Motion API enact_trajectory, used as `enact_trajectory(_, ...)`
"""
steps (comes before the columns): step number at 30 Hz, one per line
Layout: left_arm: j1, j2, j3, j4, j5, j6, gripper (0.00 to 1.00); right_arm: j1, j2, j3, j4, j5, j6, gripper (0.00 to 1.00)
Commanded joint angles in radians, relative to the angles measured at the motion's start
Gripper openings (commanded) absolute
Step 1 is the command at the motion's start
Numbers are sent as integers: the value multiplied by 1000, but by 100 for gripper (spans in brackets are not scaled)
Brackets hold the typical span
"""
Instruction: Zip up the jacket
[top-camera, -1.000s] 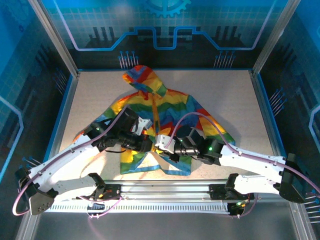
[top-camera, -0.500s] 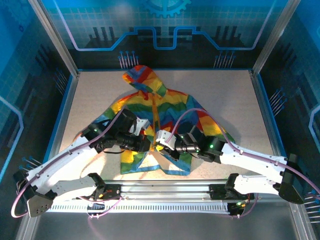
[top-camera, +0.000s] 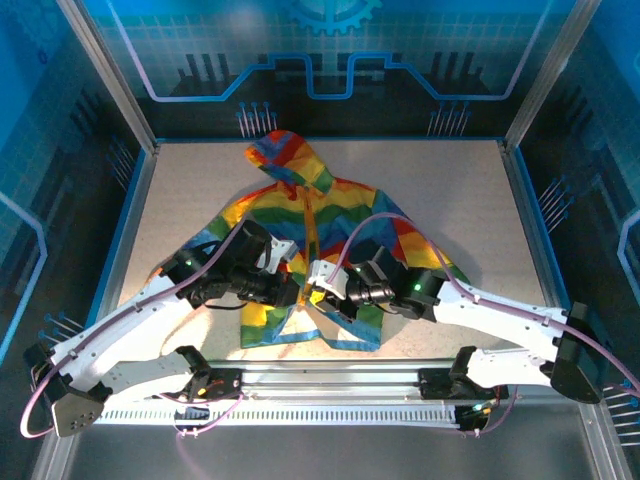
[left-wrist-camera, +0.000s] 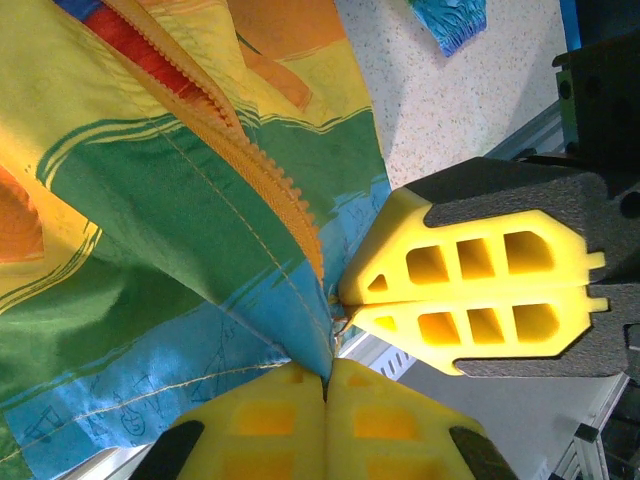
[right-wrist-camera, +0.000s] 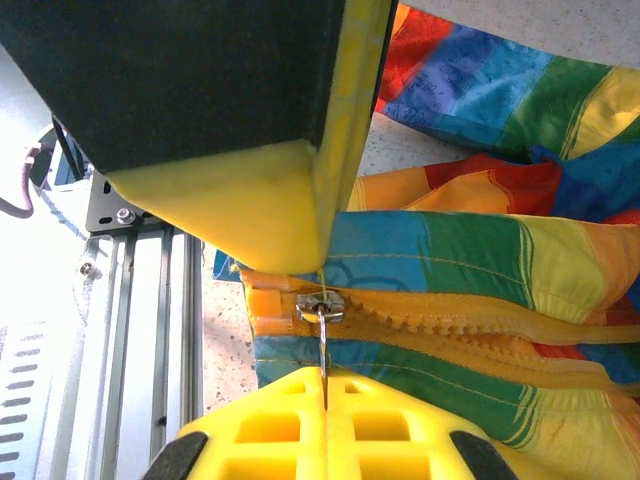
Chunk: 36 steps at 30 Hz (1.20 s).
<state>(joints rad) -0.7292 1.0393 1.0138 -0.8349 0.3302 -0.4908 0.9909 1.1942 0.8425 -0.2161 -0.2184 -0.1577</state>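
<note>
Jacket (top-camera: 330, 215) lies flat on table (top-camera: 450, 180), hood at the far side, hem toward the arm bases. Left gripper (left-wrist-camera: 325, 400) is pinched tight on the blue hem fabric right beside the bottom of the zipper (right-wrist-camera: 450, 325). Right gripper (right-wrist-camera: 323, 395) is clamped on the pull (right-wrist-camera: 323, 340), low near the hem, the two grippers nearly touching.

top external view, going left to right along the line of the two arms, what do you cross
left arm → left gripper → right gripper → right arm; the grippers meet at the hem of the jacket
</note>
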Motion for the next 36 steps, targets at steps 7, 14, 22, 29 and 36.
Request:
enact_trajectory(7, 1, -22, -4, -50, 11, 7, 0, -30, 50, 110, -126, 97, 88, 0)
enact_trajectory(14, 2, -20, -34, -40, 27, -23, 0, -55, 56, 108, -143, 150, 177, 0)
enact_trajectory(22, 2, -28, -43, -7, 19, -30, 0, -51, 39, 84, -83, 57, 157, 0)
enact_trajectory(29, 2, -36, -53, 6, 43, -41, 0, -61, 96, 118, -123, 96, 159, 0)
enact_trajectory(36, 3, -56, -72, 6, 35, -45, 0, -82, 153, 138, -100, 89, 170, 0)
